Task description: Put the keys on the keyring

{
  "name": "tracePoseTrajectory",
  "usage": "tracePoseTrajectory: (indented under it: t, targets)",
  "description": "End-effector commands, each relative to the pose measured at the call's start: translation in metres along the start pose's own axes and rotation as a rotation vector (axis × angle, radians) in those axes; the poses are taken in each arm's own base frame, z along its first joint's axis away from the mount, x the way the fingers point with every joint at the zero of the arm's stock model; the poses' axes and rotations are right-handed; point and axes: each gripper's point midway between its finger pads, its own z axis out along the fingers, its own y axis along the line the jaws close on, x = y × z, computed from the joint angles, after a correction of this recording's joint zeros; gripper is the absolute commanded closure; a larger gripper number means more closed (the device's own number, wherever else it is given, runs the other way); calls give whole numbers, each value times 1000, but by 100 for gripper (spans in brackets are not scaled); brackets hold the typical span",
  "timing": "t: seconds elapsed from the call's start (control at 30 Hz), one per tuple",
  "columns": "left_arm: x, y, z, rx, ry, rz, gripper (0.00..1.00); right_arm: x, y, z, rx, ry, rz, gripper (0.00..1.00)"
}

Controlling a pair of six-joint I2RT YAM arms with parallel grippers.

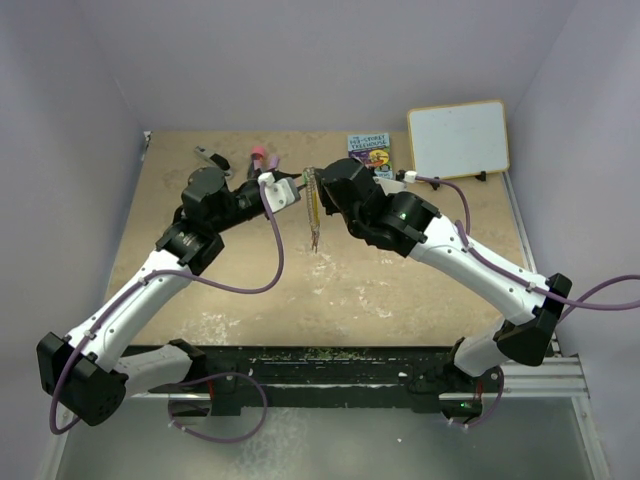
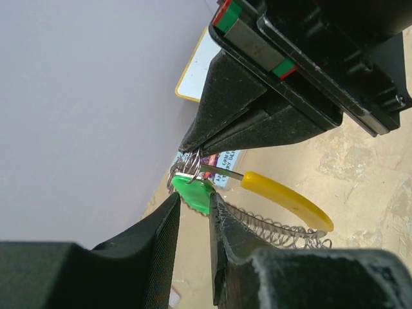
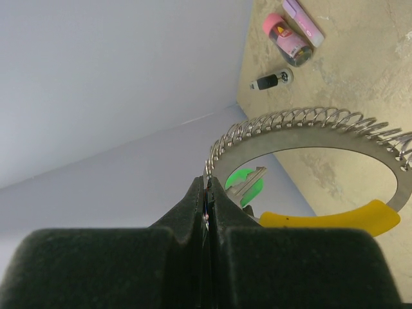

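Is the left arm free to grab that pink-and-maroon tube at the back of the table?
Probably not now: the left gripper is part open at the green-tagged key at the silver-and-yellow keyring, which the right gripper pinches. The pink-and-maroon tube lies uncovered nearby, so only that unfinished grip seems in the way.

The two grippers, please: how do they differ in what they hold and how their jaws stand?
The left gripper has yet to grip the green key by its tag; the right gripper clamps the keyring. The left's jaws stand slightly apart around the tag; the right's are pressed together on the thin ring. Only the right is shut on its load.
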Motion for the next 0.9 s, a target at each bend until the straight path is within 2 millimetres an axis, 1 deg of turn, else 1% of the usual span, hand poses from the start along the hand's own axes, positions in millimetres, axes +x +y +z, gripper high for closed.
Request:
tracePoseTrajectory:
  t: [0.0, 0.23, 0.47, 0.7, 0.87]
  targets:
    - [-33, 16, -4, -43, -75, 19, 71, -7, 27, -7, -75, -24, 67, 100]
    - [-36, 21, 0, -61, -81, -4, 66, -5, 26, -6, -76, -18, 66, 100]
    - [-38, 27, 2, -87, -88, -23, 65, -2, 24, -5, -64, -5, 73, 100]
    - [-37, 25, 3, -78, -89, -36, 65, 7, 22, -5, -8, 25, 114, 100]
    - [-35, 21, 6, -60, -89, -53, 65, 17, 16, -2, 36, 55, 133, 100]
